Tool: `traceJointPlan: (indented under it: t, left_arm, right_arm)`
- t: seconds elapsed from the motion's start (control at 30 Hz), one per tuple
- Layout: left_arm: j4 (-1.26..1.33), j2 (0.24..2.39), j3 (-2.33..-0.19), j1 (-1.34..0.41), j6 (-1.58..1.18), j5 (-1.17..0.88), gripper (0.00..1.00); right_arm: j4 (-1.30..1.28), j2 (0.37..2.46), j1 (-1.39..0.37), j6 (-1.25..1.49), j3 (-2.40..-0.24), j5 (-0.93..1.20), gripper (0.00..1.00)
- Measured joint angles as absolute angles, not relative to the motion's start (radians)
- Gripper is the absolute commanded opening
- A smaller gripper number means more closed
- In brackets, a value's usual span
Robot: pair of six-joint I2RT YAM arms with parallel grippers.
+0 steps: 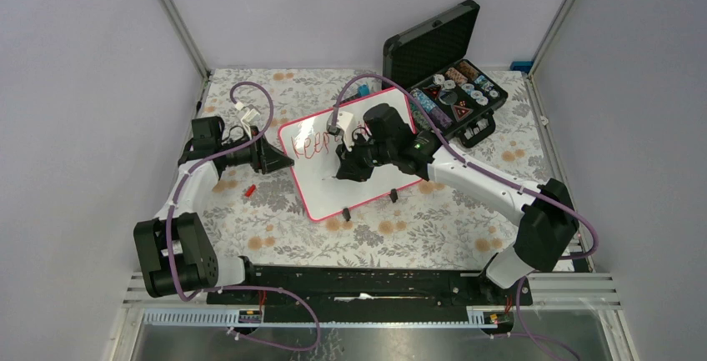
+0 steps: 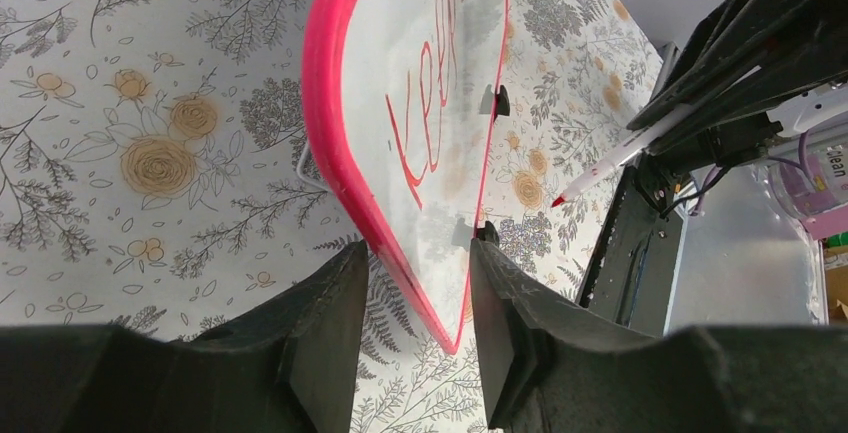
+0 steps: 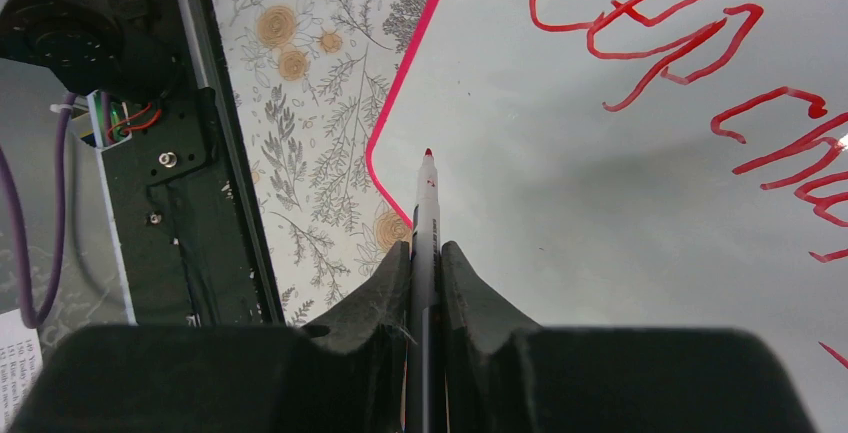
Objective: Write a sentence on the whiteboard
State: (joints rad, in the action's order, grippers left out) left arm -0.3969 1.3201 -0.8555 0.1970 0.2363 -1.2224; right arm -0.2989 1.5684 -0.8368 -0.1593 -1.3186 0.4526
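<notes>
Left arm (image 1: 188, 190) sits folded low, elbow by its base, forearm reaching inward, wrist level. Left gripper (image 2: 415, 253) is partly closed, a finger on each face of the board (image 2: 340, 103) at its edge. Right arm (image 1: 483, 182) stretches long across the middle, wrist tipped down. Right gripper (image 3: 427, 248) is pinched tight on a marker (image 3: 428, 203).

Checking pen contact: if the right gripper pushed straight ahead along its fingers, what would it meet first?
The right gripper holds a red marker; its tip would likely touch the whiteboard first, on bare surface near the corner; gap unclear.
</notes>
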Motion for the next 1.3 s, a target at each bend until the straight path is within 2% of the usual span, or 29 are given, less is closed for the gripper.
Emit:
traceJointPlan:
  t: [0.63,0.77,0.9,1.03,1.3]
  left_arm:
    - [-0.294,1.346,-0.855,0.158,0.155,-1.150,0.22]
    - [-0.282,1.346,-0.855,0.157,0.138,-1.144,0.22]
    - [-0.278,1.346,-0.855,0.155,0.132,-1.142,0.28]
    - [-0.274,1.346,-0.855,0.152,0.130,-1.138,0.29]
    - [-0.269,1.346,-0.855,0.142,0.127,-1.139,0.18]
  right_arm:
    - [-0.274,1.579,-0.845,-0.149,-1.304,0.417,0.00]
    - [-0.273,1.594,-0.846,-0.149,-1.304,0.381,0.00]
    - [-0.271,1.602,-0.846,-0.149,-1.304,0.356,0.00]
    - [-0.270,1.604,-0.850,-0.149,-1.304,0.353,0.00]
    - [-0.254,1.606,-0.875,-0.148,-1.304,0.337,0.00]
